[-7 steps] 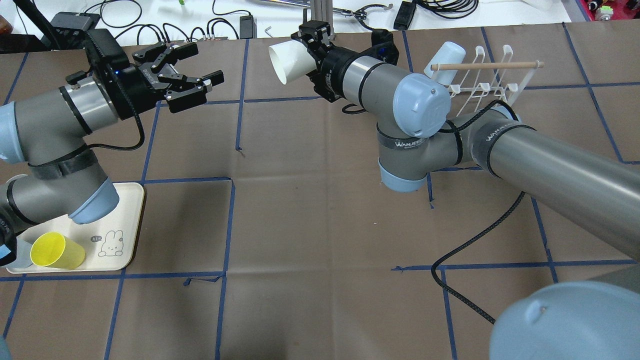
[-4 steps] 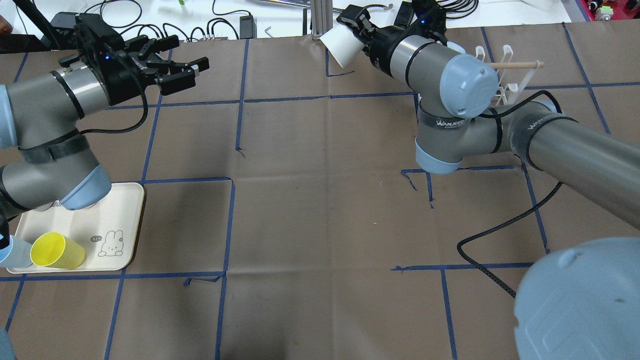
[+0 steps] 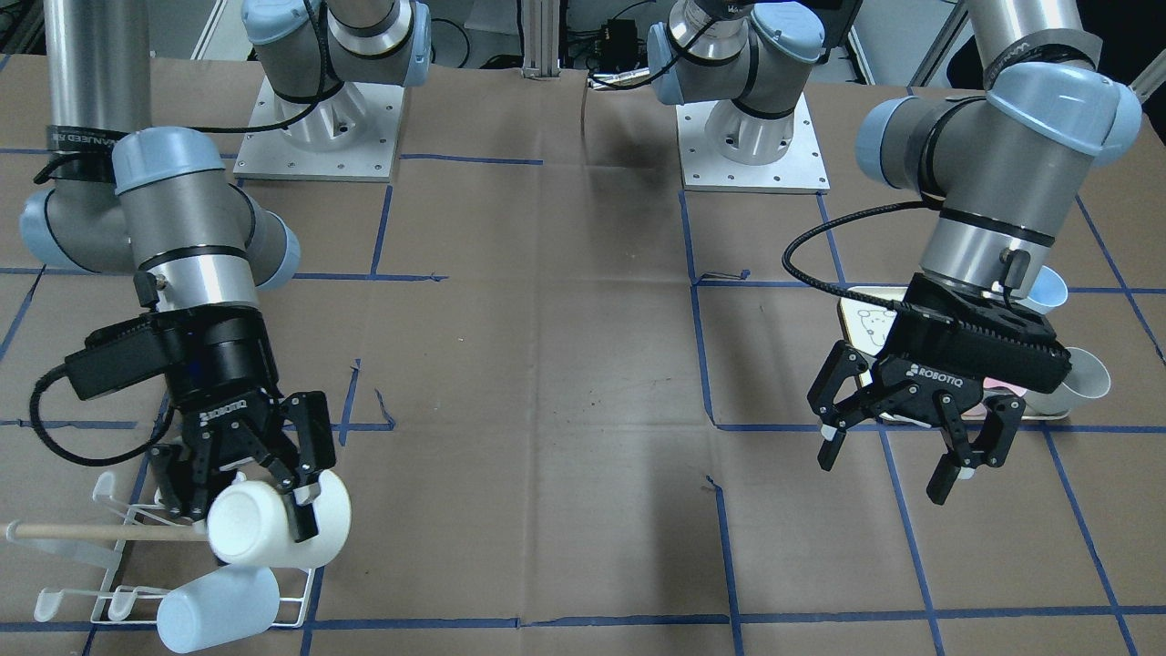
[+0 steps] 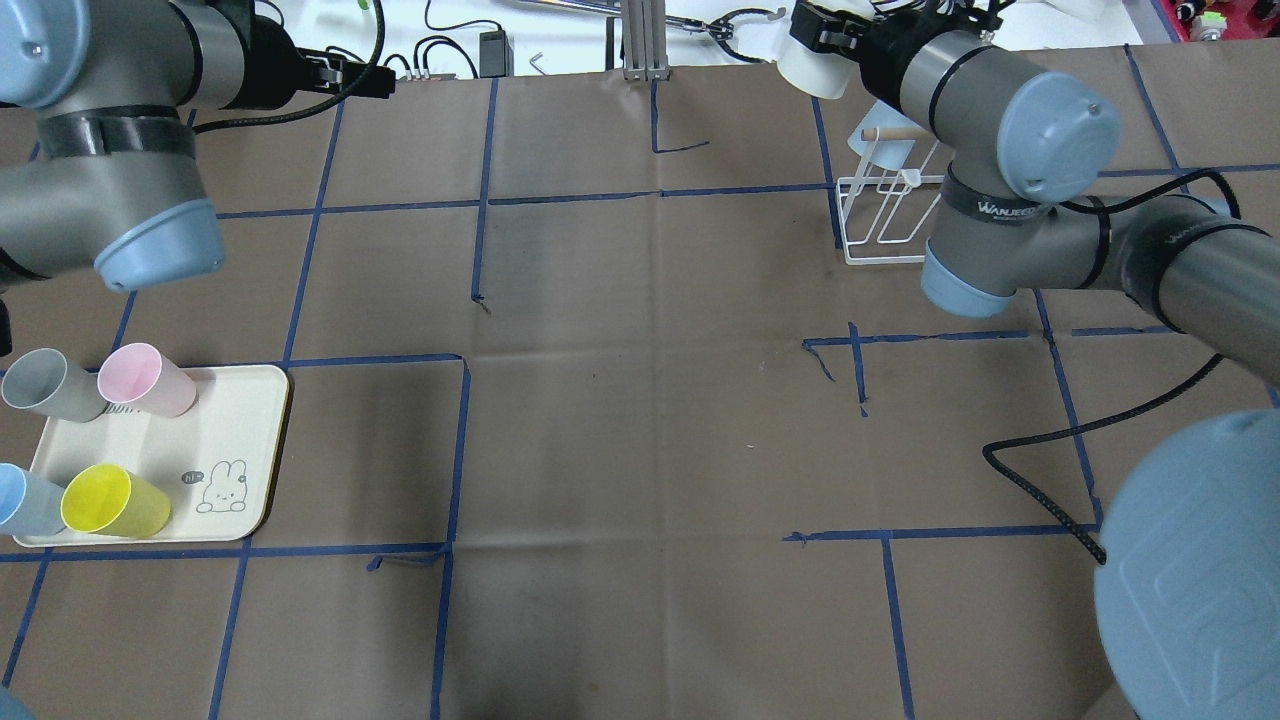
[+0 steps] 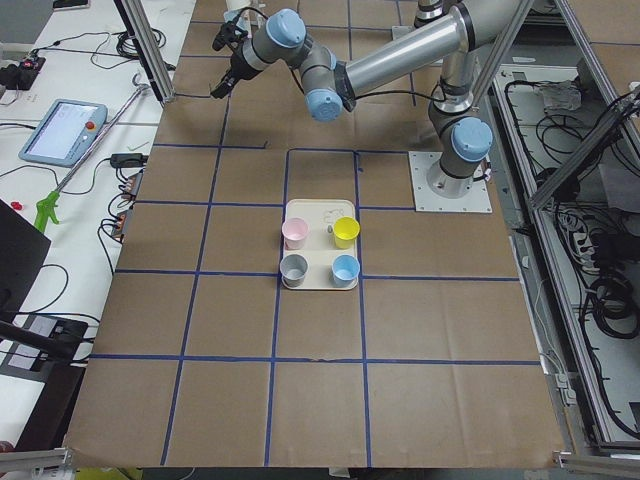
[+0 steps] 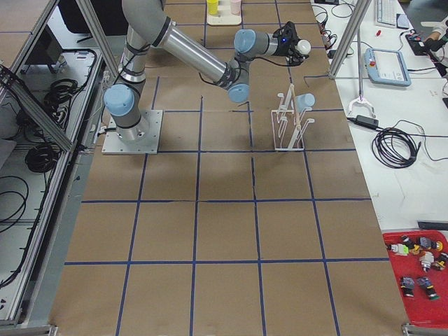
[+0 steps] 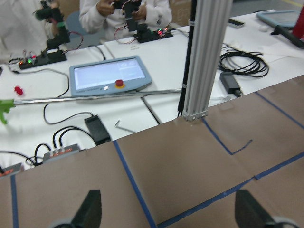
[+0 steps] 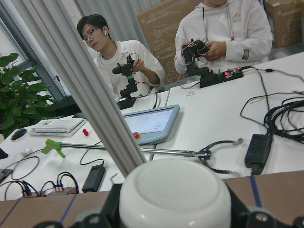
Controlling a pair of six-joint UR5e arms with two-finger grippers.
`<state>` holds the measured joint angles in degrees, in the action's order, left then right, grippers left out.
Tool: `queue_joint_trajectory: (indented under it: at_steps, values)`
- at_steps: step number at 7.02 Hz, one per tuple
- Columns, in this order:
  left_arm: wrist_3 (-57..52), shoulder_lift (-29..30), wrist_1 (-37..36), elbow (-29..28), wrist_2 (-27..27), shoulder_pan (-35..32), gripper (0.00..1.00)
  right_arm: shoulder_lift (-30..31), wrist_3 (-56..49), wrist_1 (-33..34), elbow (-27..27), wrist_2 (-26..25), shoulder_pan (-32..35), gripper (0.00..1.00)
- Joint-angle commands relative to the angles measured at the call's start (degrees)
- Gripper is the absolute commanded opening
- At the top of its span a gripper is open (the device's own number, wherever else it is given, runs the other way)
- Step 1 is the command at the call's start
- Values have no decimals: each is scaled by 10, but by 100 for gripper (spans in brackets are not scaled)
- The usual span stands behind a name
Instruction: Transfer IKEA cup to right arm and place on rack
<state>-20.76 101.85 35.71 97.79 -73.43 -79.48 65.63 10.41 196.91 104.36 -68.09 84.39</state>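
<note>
The right arm's gripper [image 3: 253, 510] is shut on a white IKEA cup [image 3: 273, 539], which lies sideways, its base toward the camera. The cup hangs over the end of the white wire rack [image 3: 118, 597] and is held clear of its wooden dowel [image 3: 82, 532]. In the overhead view the cup [image 4: 798, 72] is at the far edge, just left of the rack [image 4: 880, 235]. The right wrist view shows the cup's base [image 8: 175, 194] between the fingers. A pale blue cup [image 3: 217, 609] sits on the rack. My left gripper [image 3: 897, 460] is open and empty, above the table.
A cream tray [image 4: 240, 440] at the front left holds a grey cup [image 4: 40, 385], a pink cup [image 4: 145, 380], a blue cup [image 4: 20, 500] and a yellow cup [image 4: 115, 500]. An aluminium post [image 4: 640, 40] stands at the far edge. A black cable [image 4: 1040, 450] lies on the right.
The right arm has carried the white cup to the right, from mid table to the rack. The left arm has drawn back to the far left, uncovering the grey and pink cups.
</note>
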Motion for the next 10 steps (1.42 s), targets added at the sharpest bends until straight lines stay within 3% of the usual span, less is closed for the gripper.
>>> queue_joint_trajectory:
  at_steps: [1,3,4,6,7,10]
  values:
    - [41,-31,280,-66,-116,-11,100,-2,-121,1,-2,-52,-60,9]
    - [120,-61,457,-102,-200,-59,100,-8,-235,1,-7,-59,-100,9]
    - [149,-72,525,-116,-226,-79,100,-17,-240,5,-11,-86,-107,8]
    - [172,-86,530,-98,-205,-86,100,-52,-240,10,-27,-136,-123,8]
    - [169,-94,525,-96,-173,-83,100,-78,-238,35,-35,-136,-128,8]
    - [136,-96,495,-96,-173,-75,100,-96,-232,40,-53,-134,-126,8]
